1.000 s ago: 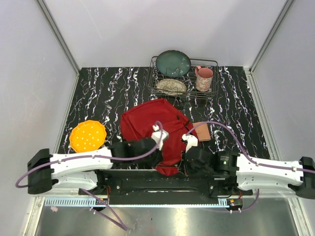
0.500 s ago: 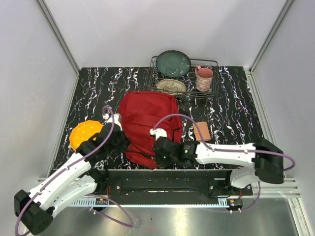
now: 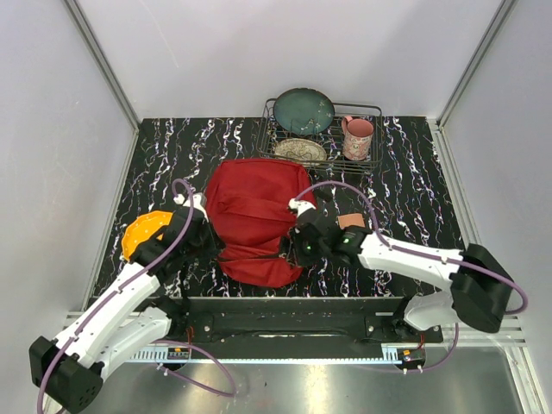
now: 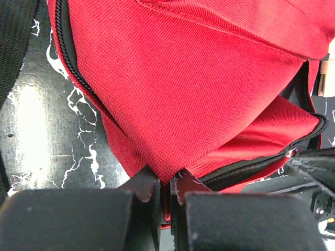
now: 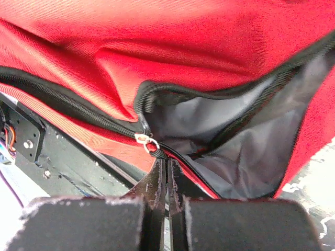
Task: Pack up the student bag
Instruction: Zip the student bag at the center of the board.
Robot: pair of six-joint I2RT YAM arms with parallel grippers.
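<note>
The red student bag (image 3: 254, 216) lies mid-worktop (image 3: 172, 155). The left gripper (image 3: 207, 235) meets its left edge, the right gripper (image 3: 293, 244) its right. A wire rack (image 3: 364, 107) stands at the far edge, an orange plate (image 3: 138, 237) near the left edge.

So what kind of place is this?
Probably a robot test booth, not a home: plain white walls, a black marbled table, and a left arm and right arm bolted at its edge, holding a red backpack.
</note>
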